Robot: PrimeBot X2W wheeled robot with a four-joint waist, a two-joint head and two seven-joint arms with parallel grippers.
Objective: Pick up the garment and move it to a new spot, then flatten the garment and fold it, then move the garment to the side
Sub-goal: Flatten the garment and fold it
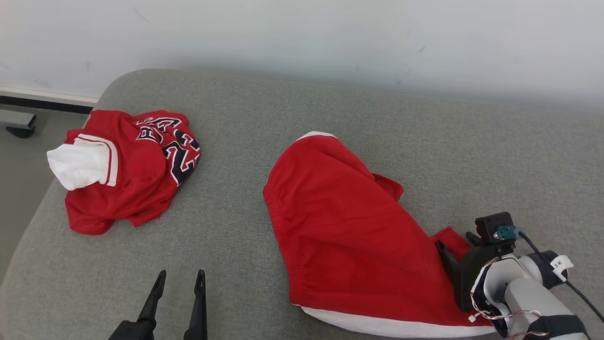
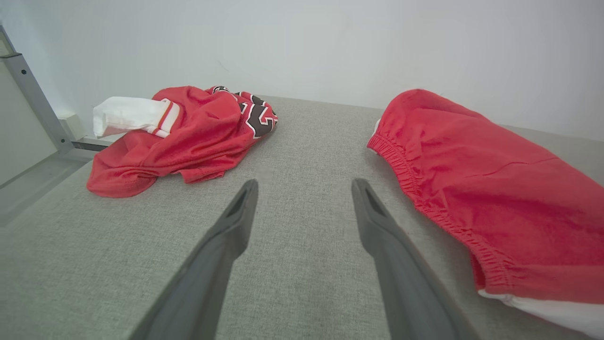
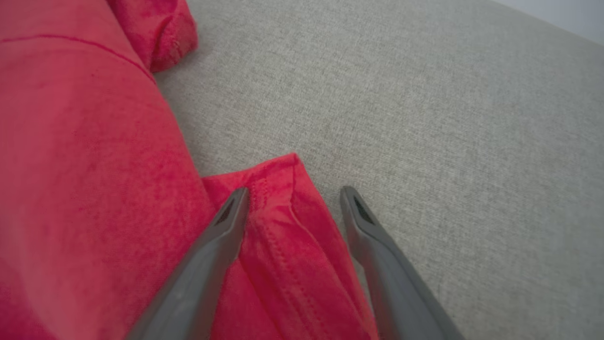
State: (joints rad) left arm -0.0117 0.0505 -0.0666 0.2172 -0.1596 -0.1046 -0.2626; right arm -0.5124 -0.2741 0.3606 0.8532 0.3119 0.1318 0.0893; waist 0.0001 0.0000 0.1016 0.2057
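Note:
The garment (image 1: pixel 344 222) is a pair of red shorts with a white hem, lying spread on the grey cushion, its elastic waistband toward the left. In the left wrist view the garment (image 2: pixel 495 174) lies to the right of my open left gripper (image 2: pixel 306 182). That left gripper (image 1: pixel 182 274) hovers over bare cushion near the front edge, holding nothing. My right gripper (image 1: pixel 455 243) is at the garment's right corner. Its jaws stand open astride a folded red corner flap of the garment (image 3: pixel 85 165), right gripper (image 3: pixel 295 191) low over the cloth, not closed on it.
A crumpled red jersey (image 1: pixel 137 174) with dark lettering and white trim lies at the cushion's far left, near its edge; in the left wrist view the jersey (image 2: pixel 198 127) is ahead and left. The grey cushion (image 1: pixel 377 123) meets a white wall behind. Floor drops off at left.

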